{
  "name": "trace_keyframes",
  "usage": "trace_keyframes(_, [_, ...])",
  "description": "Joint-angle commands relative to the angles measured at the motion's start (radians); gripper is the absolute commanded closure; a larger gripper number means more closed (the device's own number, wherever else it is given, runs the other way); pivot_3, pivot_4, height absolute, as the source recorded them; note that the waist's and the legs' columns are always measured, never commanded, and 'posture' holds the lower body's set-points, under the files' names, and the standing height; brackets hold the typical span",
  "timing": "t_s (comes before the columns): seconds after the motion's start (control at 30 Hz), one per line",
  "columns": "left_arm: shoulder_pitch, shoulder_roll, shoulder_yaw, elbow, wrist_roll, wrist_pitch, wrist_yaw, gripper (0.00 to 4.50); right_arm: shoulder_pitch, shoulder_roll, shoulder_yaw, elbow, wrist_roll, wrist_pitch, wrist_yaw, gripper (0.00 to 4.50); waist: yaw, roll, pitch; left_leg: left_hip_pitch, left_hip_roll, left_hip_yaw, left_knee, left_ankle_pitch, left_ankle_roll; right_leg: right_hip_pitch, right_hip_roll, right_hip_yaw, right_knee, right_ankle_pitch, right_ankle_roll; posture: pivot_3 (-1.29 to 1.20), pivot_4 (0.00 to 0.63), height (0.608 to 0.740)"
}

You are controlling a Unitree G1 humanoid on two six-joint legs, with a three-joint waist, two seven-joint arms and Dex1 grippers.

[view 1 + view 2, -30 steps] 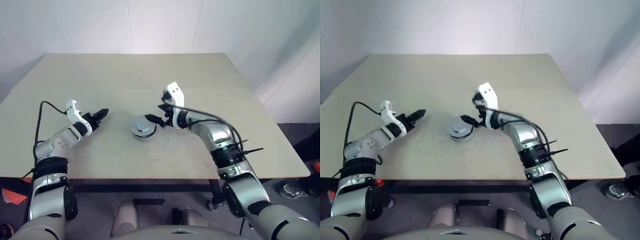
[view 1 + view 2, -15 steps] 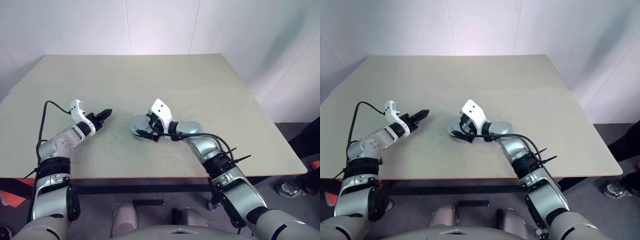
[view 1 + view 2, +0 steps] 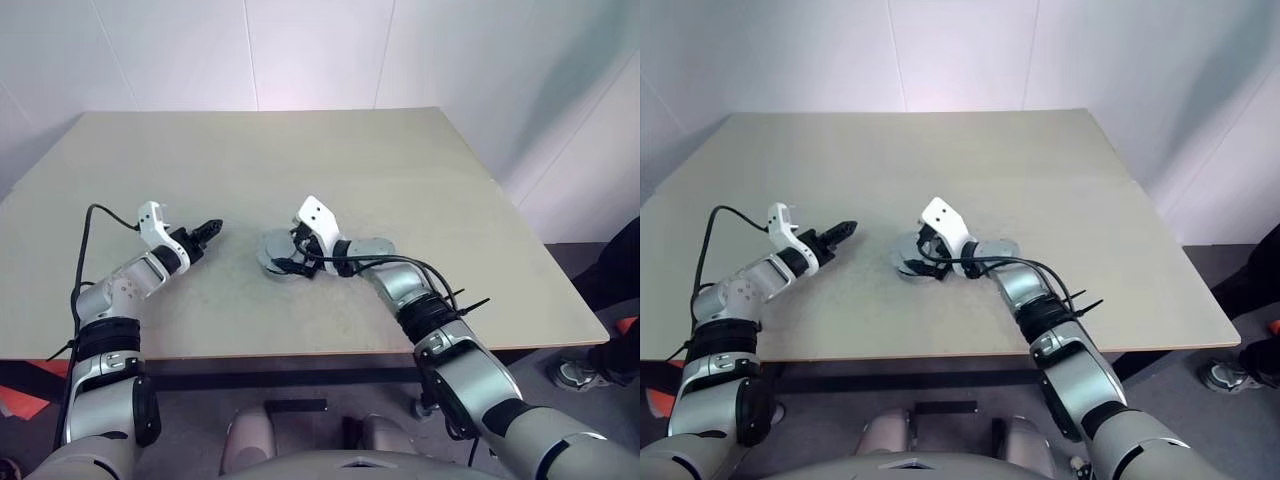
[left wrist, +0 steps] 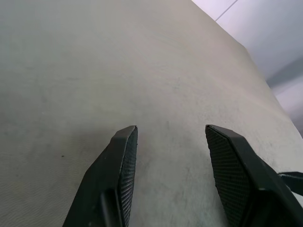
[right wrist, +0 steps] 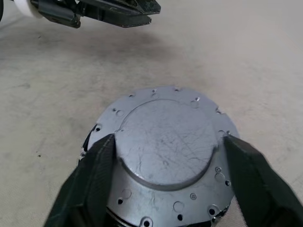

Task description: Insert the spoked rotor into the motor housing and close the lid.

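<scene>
The right gripper has its fingers on both sides of the lid on the desk. The left gripper is open, empty.

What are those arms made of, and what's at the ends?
Shiny silver shells with black joint bands. Each ends in a white wrist block and two black fingers with ribbed inner pads: left gripper, right gripper. A loose black cable loops beside the left arm.
</scene>
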Motion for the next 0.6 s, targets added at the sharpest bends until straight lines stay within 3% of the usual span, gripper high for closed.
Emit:
trace_keyframes(0.03, [-0.003,0.007,0.021,-0.042,-0.017,-0.003,0.001,2.07,0.012,-0.021,-0.023,-0.070,0.018,-0.003,0.039,1.41,0.001,0.000,0.000,0.000,0.000,0.000,0.000,0.000,0.000,0.000,0.000,0.000,0.000,0.000,0.000,0.00,0.000,0.740])
trace_keyframes(0.3, [-0.001,-0.003,0.016,-0.042,-0.012,-0.002,-0.003,2.07,0.017,-0.034,-0.065,-0.146,0.067,0.074,0.080,1.41,0.001,0.000,0.000,-0.001,0.000,0.000,0.000,-0.001,0.001,0.000,0.000,0.000,0.000,0.000,0.000,0.00,0.000,0.740])
trace_keyframes(0.6, [-0.001,-0.004,0.016,-0.049,-0.012,0.002,-0.004,2.07,0.027,-0.023,-0.036,-0.096,0.024,0.062,0.065,1.41,0.000,0.000,0.000,-0.001,0.000,0.000,0.000,-0.001,0.001,0.000,0.000,0.000,0.000,0.000,0.000,0.00,0.000,0.740])
